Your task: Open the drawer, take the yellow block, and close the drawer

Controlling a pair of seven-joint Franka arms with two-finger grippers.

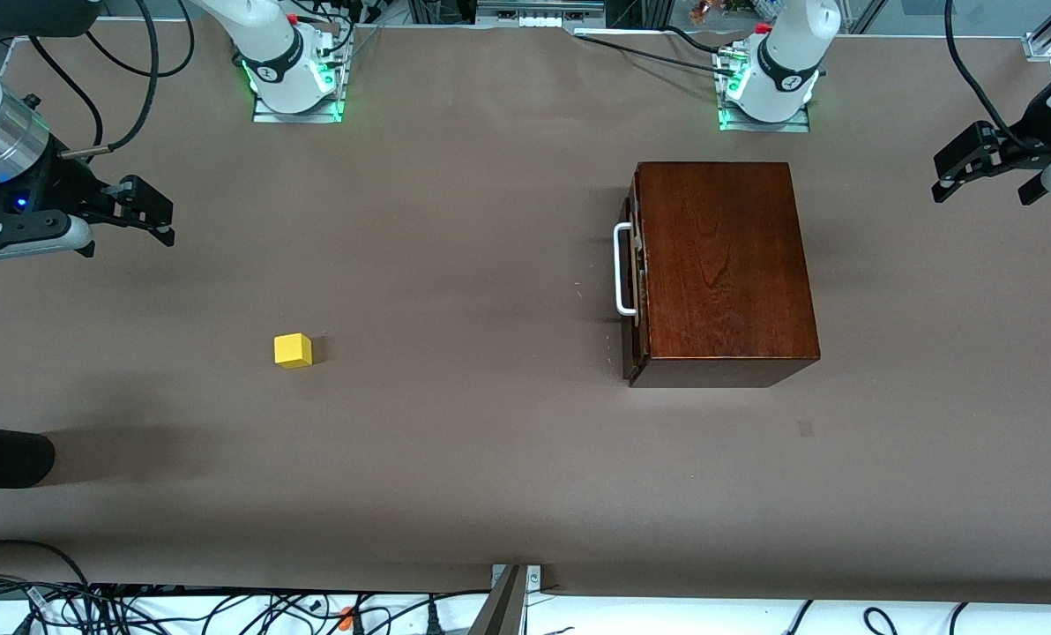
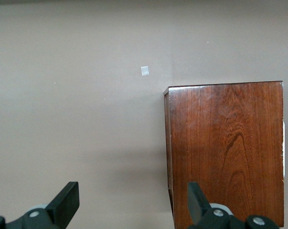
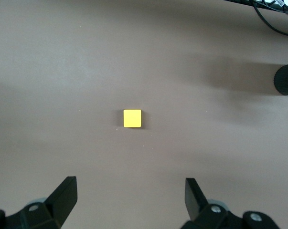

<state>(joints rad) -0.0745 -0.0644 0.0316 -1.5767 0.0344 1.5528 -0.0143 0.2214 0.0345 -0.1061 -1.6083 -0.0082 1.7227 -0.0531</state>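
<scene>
Currently the drawer point(image 1: 633, 269) sits pushed into the dark wooden box point(image 1: 724, 265), its front nearly flush with the box and its white handle point(image 1: 622, 269) sticking out toward the right arm's end of the table. That box stands on the brown table point(image 1: 455, 459) close to the left arm's base, and its polished top fills one side of the left wrist view. The block point(image 1: 293, 350), a small yellow cube, lies alone on the bare table well apart from the box, toward the right arm's end and somewhat nearer the front camera than the drawer handle. Nothing touches it. The right gripper point(image 1: 157, 220) hangs in the air over the table at the right arm's end, its fingers spread wide and holding nothing; in its wrist view the block shows on the cloth between the two dark fingertips point(image 3: 62, 193), apart from both. The left gripper point(image 1: 953, 181) hangs over the table edge at the left arm's end, beside the box and clear of it, also released and empty, with one fingertip point(image 2: 67, 202) over bare table and the other over the box top. A small pale square point(image 2: 144, 71) lies on the table near the box corner. A dark rounded object point(image 1: 5, 456) rests at the table's edge near the right arm's end.
</scene>
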